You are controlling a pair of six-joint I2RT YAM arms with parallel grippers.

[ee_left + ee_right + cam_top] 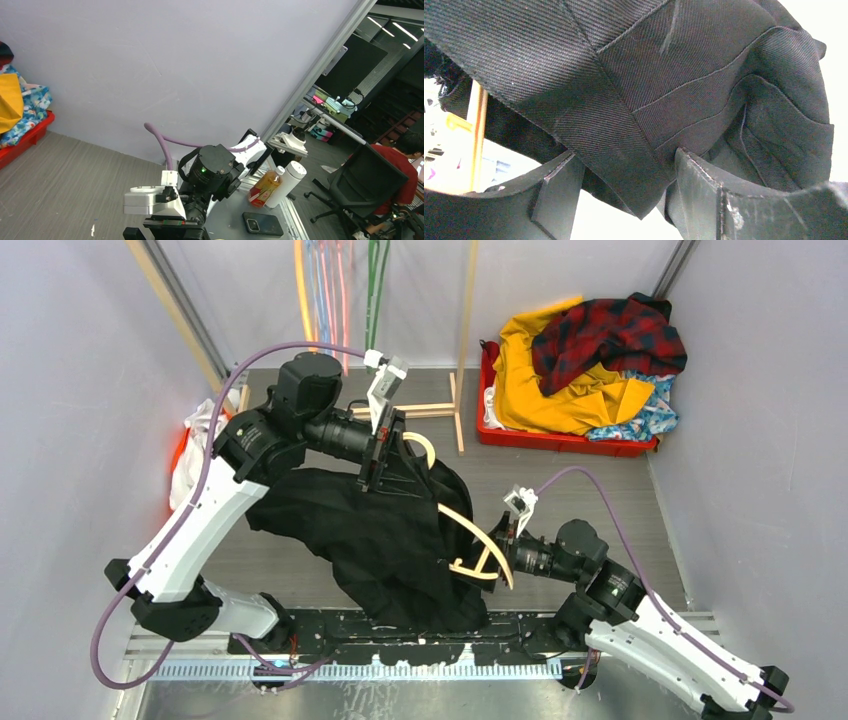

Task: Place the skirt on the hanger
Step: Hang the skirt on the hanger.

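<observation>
Left gripper [370, 478] closed, raised, right gripper [624, 157] spread apart, low

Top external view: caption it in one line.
A black garment hangs from the left tool, a wooden hanger tucked into it, the open right tool beside it.

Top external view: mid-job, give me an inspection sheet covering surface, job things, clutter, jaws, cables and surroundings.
Surface: grey table, ribbed.
Job's things: floral skirt lying in the red bin; wooden hanger against the black garment.
Clutter: yellow garment and plaid shirt in the bin; white garment at left.
Grippers: left gripper jaws shut at the black garment's top; right gripper jaws open, black fabric between.
Cables: purple cables looping along both arms.
Surroundings: grey walls.
</observation>
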